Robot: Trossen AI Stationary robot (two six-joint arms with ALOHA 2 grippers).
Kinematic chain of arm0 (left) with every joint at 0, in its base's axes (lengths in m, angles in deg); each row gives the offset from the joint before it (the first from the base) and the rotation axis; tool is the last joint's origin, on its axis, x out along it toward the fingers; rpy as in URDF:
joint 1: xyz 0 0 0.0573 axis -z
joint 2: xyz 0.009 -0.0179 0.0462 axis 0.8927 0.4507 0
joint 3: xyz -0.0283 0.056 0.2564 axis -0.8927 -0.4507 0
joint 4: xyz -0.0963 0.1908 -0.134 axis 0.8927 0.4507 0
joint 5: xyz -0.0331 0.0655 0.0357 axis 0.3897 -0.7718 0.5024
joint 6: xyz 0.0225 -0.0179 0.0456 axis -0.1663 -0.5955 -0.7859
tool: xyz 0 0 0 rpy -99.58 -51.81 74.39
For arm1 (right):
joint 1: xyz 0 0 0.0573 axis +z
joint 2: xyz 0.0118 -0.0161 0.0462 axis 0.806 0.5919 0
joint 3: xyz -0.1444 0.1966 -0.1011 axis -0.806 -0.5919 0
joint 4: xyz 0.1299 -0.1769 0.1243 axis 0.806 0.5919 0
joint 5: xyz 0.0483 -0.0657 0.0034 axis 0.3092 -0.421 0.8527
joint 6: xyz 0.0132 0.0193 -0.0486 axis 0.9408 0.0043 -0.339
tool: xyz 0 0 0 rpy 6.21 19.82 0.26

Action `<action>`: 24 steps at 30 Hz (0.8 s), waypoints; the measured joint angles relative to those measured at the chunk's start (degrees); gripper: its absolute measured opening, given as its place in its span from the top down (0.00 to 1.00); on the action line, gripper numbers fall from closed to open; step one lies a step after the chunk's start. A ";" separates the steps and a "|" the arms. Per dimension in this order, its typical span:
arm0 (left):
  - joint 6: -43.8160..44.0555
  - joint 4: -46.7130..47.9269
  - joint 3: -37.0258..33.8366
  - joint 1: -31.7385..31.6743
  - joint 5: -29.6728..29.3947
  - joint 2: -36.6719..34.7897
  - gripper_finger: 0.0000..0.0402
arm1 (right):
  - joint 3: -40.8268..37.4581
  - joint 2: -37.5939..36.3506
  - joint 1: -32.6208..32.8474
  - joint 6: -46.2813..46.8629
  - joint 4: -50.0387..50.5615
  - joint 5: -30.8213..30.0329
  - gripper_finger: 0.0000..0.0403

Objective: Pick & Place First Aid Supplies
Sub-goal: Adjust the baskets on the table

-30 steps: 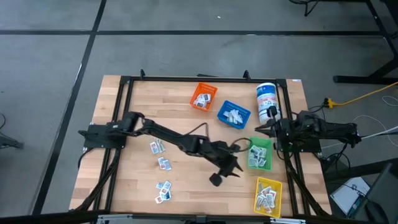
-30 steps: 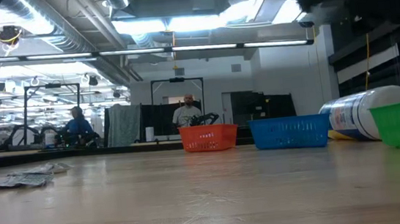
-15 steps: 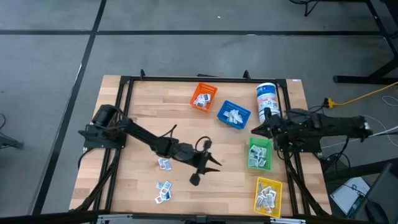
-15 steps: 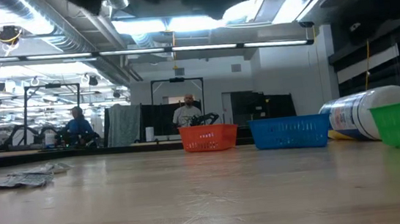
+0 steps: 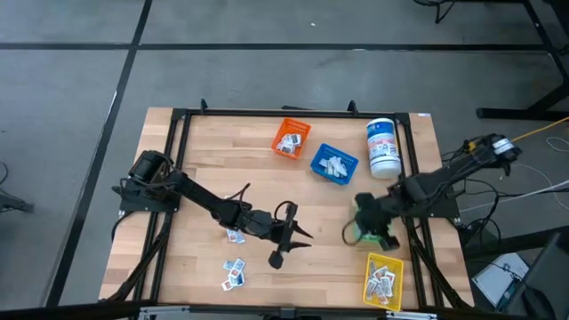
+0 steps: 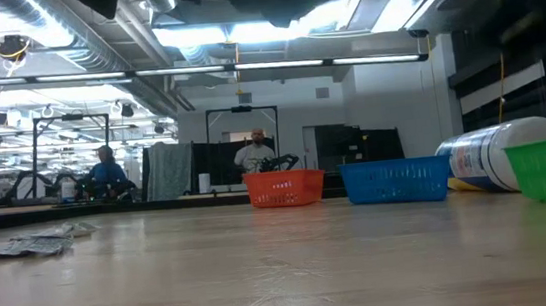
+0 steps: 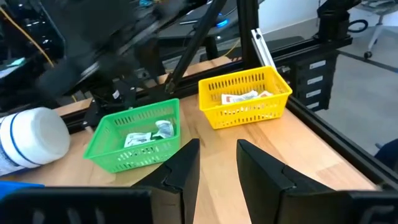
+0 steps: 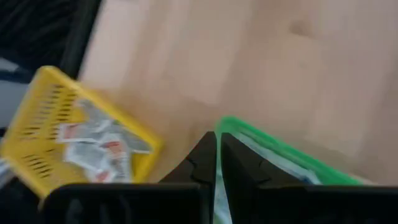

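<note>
Your left gripper (image 5: 298, 236) hangs over the middle of the wooden counter (image 5: 204, 178), its fingers (image 7: 181, 171) spread with bare wood between them and nothing held. Loose white packets (image 5: 234, 273) lie on the counter near its front edge, with a couple more packets (image 5: 235, 236) just beside the left arm. Your right gripper (image 5: 351, 233) reaches over the green bin (image 5: 371, 233), its fingers (image 8: 202, 163) pressed together and empty, moving quickly above the bin's rim. More packets sit inside the green bin, the yellow bin (image 5: 383, 280) near the front right corner, the blue bin (image 5: 333, 164) and the orange bin (image 5: 290, 138) toward the back. A white canister (image 5: 382, 147) lies on its side beside the blue bin. From counter height you see people (image 6: 256, 153) standing in the room beyond, and packets (image 6: 31, 243) resting flat at the left.
</note>
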 joint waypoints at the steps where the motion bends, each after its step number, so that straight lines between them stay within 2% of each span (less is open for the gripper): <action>1: -0.01 0.02 0.00 0.00 -0.25 0.00 0.75 | 1.73 1.10 1.91 0.96 0.11 -0.03 0.94; 8: -0.01 0.31 0.00 0.00 -0.37 -0.37 0.75 | 7.65 7.47 16.06 6.71 -2.18 -3.24 0.94; 13: -0.45 0.85 0.00 0.00 -0.42 -2.27 0.74 | 9.20 11.39 22.94 14.91 -3.05 -5.15 0.94; 17: -0.40 2.46 0.00 0.00 -0.52 -3.88 0.74 | 9.24 15.17 25.81 19.12 -3.29 -6.10 0.94; 24: -0.49 4.60 0.02 0.00 -4.19 -6.41 0.75 | 9.22 22.29 25.20 19.09 -2.11 -5.96 0.94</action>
